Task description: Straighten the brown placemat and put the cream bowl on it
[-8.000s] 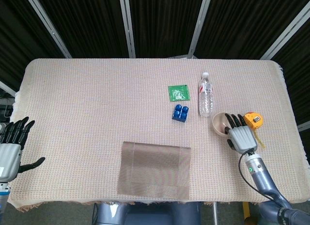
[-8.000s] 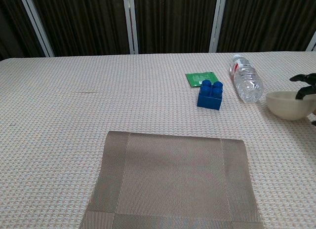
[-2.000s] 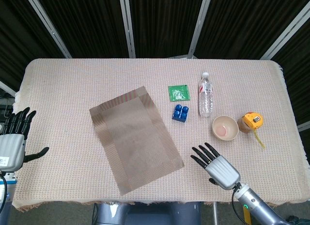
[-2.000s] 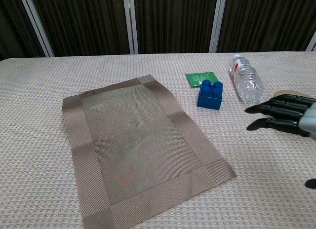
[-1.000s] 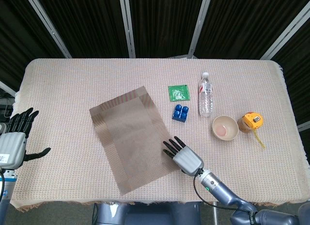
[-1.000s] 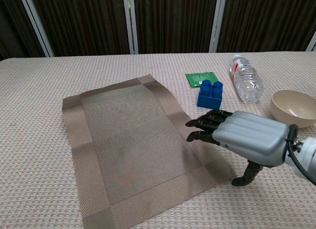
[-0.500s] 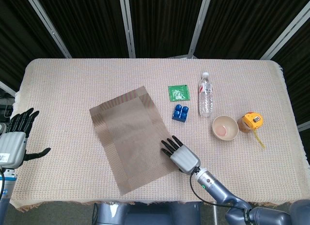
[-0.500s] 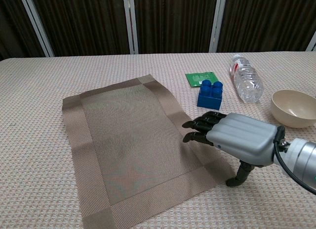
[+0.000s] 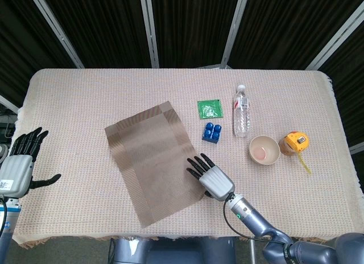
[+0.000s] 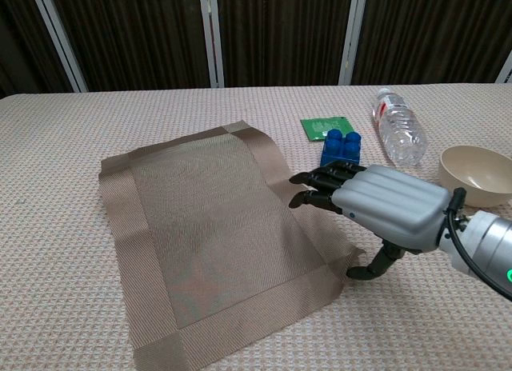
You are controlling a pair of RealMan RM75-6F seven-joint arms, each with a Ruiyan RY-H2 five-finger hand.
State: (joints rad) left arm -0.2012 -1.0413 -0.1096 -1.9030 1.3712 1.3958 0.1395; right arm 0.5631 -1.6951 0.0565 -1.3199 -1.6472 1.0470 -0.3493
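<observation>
Down at the bottom middle of the head view, the right hand (image 9: 211, 177) is spread flat with nothing in it, fingertips on the right edge of the brown placemat (image 9: 153, 161), which lies skewed on the table (image 9: 85, 104), so I'd guess it's pressing to swivel it square. Further up right, the cream bowl (image 9: 264, 149) waits off the mat, and the left hand (image 9: 17, 168) idles empty at far left.

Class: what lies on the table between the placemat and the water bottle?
In the head view, a blue brick and green packet lie between placemat and water bottle.
</observation>
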